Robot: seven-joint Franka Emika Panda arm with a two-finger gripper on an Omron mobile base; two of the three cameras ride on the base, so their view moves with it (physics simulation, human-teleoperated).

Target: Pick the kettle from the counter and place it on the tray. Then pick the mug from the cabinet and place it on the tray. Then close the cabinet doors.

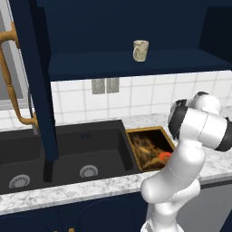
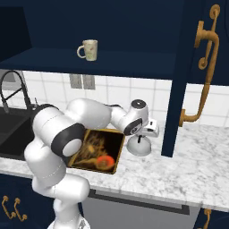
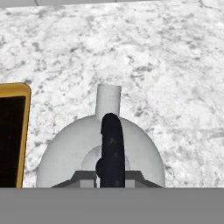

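The silver-grey kettle (image 2: 138,146) (image 3: 65,148) stands on the speckled counter (image 2: 197,156) (image 3: 166,65), just right of the tray (image 2: 121,150) (image 1: 144,130) (image 3: 24,131). My gripper (image 2: 143,136) (image 3: 112,177) reaches down onto it from above, shut on its thin black arched handle. In the hand view the spout points away from me. The cream mug (image 1: 140,50) (image 2: 89,49) sits on the shelf of the open navy cabinet (image 1: 136,63) (image 2: 125,60). A small red-orange round item lies on the tray's patterned inside.
Both cabinet doors (image 1: 31,68) (image 2: 197,67) stand open, edge-on, with brass handles, hanging over the counter on either side of me. A black double sink (image 1: 68,154) with a faucet (image 2: 13,89) lies left of the tray. White tiled wall behind.
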